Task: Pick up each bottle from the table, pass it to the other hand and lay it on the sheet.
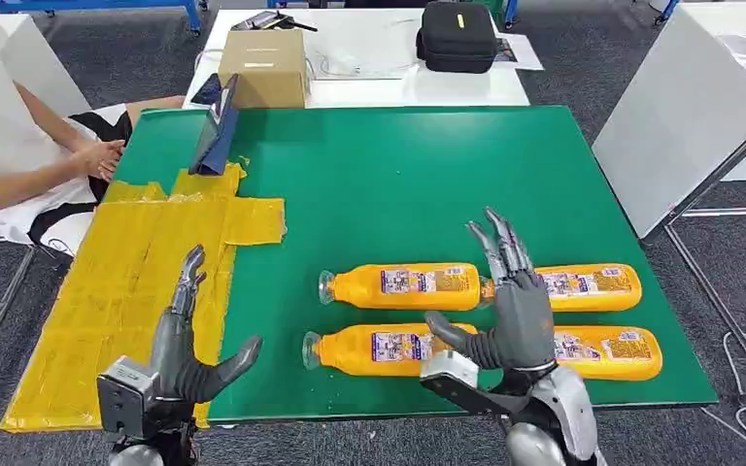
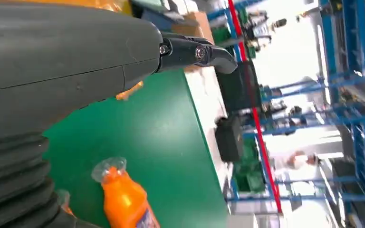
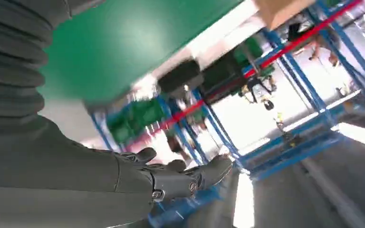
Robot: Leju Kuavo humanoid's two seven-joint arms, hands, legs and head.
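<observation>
- Head view: four orange bottles are seen lying on their sides on the green table (image 1: 398, 175), set in two rows of two. The far left bottle (image 1: 403, 286) and the near left bottle (image 1: 384, 349) are shown with their clear caps toward the yellow sheet (image 1: 126, 291); the far right bottle (image 1: 593, 286) and the near right bottle (image 1: 612, 351) are partly hidden behind the right hand (image 1: 505, 311).
- The right hand is raised over the middle of the bottles, fingers spread and upright, thumb out to the side, nothing held. No bottle is touched.
- The left hand (image 1: 189, 340) is held over the edge of the sheet, fingers extended and apart, empty.
- A cardboard box (image 1: 264, 66) and a black case (image 1: 457, 37) are placed on a white table beyond; a person's arm (image 1: 49, 170) is rested at the far left corner.
- Left wrist view: the grey thumb (image 2: 190, 51) is stretched out over the green surface, and the capped neck of one bottle (image 2: 123, 194) is seen beneath it, untouched.
- Right wrist view: the dark fingers (image 3: 185, 175) are extended with nothing between them; blue racking is blurred behind.
</observation>
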